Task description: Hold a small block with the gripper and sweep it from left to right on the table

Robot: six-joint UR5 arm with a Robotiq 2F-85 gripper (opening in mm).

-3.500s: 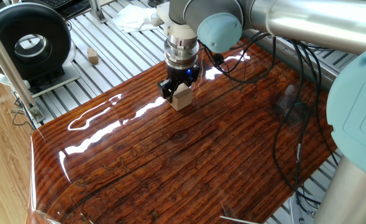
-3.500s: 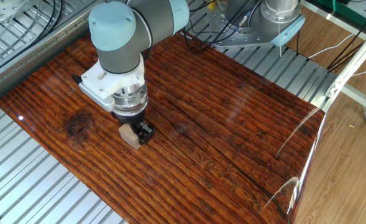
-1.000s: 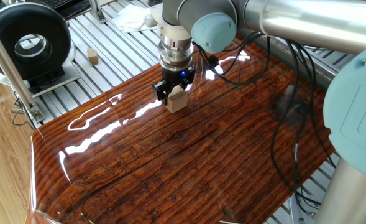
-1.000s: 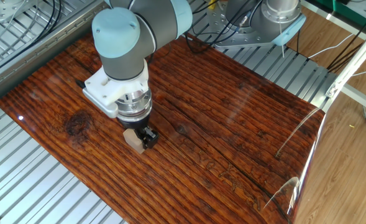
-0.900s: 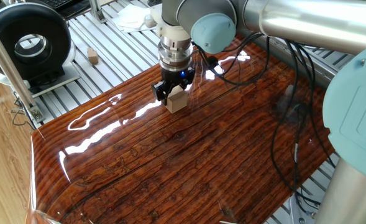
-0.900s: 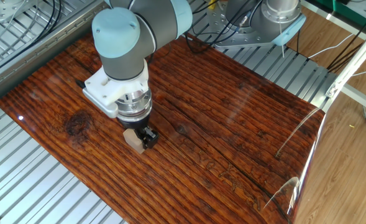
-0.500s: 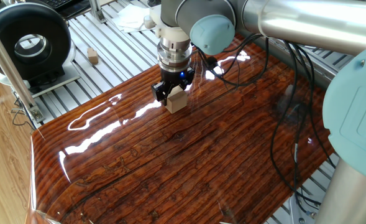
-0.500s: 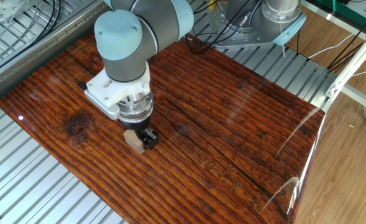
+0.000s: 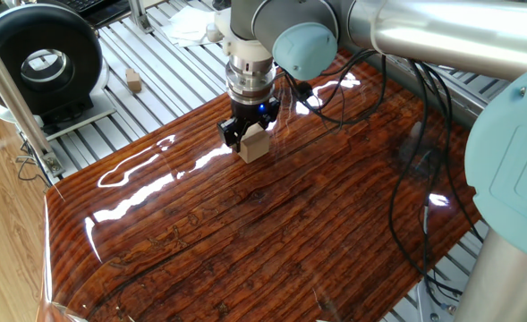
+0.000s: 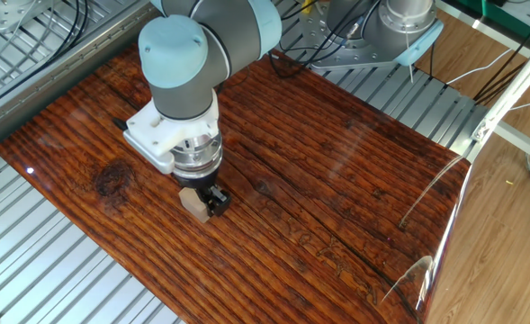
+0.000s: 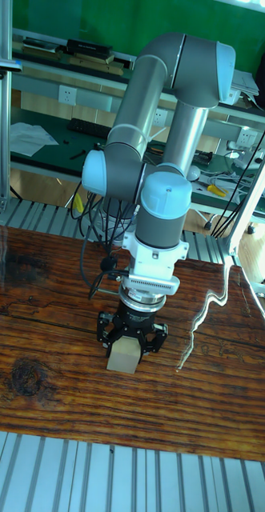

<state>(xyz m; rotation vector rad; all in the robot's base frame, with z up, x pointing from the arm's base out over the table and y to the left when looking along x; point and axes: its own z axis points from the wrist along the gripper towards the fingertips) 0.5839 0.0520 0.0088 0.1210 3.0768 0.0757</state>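
Small block (image 9: 255,146) sits clamped in my gripper (image 9: 250,136), resting on the table (image 9: 272,224); open board stretches toward five o'clock, my wrist vertical.

No legible text, labels or numbers.

The table (image 9: 245,233) is glossy dark reddish wood with heavy grain and bright glare. The small block (image 9: 255,147) looks like pale, smooth, matt wood. The pincer (image 9: 248,134) is matt black; ribbed metal slats (image 9: 169,85) at upper left.
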